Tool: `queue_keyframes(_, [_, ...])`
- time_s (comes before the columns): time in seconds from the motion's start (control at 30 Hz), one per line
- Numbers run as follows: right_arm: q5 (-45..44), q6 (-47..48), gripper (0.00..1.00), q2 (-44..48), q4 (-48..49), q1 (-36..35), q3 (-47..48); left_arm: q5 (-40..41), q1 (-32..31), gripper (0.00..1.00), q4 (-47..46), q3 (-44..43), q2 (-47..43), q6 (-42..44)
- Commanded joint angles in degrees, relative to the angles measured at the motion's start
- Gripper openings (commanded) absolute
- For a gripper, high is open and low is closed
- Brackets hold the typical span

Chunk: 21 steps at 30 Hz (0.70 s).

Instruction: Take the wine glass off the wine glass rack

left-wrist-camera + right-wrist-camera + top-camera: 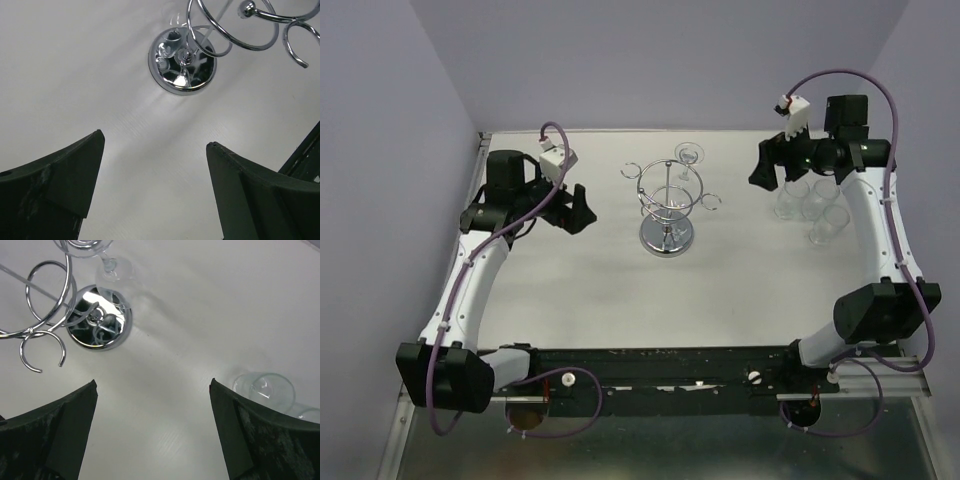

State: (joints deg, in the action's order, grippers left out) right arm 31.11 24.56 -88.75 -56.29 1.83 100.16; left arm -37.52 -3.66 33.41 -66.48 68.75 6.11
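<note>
Wine glass (688,157) hangs on the wine glass rack (667,235), far side; left claw (580,208) and right claw (759,167), both open and empty, flank it across open desk (610,295).

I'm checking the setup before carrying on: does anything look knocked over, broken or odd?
Nothing stands out. The chrome wire wine glass rack stands upright mid-table, one clear wine glass hangs at its far side, and the group of clear glasses on the right stands upright, none tipped.

One high overhead view, two close downward wrist views, wine glass rack (667,235) in all three.
</note>
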Motion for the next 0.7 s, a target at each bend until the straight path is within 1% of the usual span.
queue_keyframes(0.0, [4.4,-5.4,1.00,-1.7,9.3,-1.8,-1.3,4.4,-4.4,0.99,7.4,-3.6,0.6,10.8])
queue_keyframes(0.03, [4.7,-5.9,1.00,-3.3,9.1,-3.1,0.0,4.6,-5.5,0.99,8.2,-4.4,0.9,12.1])
queue_keyframes(0.1, [4.5,-8.5,0.98,-4.5,12.2,-4.2,-0.5,5.4,-7.7,0.99,9.0,-5.2,1.5,13.9])
queue_keyframes(0.2, [1.9,-7.4,0.95,-6.3,13.8,-6.7,-0.7,7.9,-11.4,0.99,10.6,-7.8,3.7,16.0])
queue_keyframes(0.33, [-2.2,-6.6,0.93,-8.1,14.5,-10.4,-0.9,14.4,-15.2,0.99,13.1,-13.9,10.1,14.3])
queue_keyframes(0.4, [-3.9,-7.0,0.92,-8.3,15.3,-11.8,-1.7,17.2,-15.4,0.99,13.1,-16.8,13.1,12.3])
queue_keyframes(0.53, [-6.5,-5.8,0.92,-6.8,15.4,-13.5,-4.3,21.8,-15.5,0.99,12.8,-21.5,17.8,11.3])
queue_keyframes(0.67, [-6.9,-5.2,0.91,-4.2,15.2,-14.4,-8.4,23.4,-15.6,0.99,11.3,-24.9,21.2,11.0])
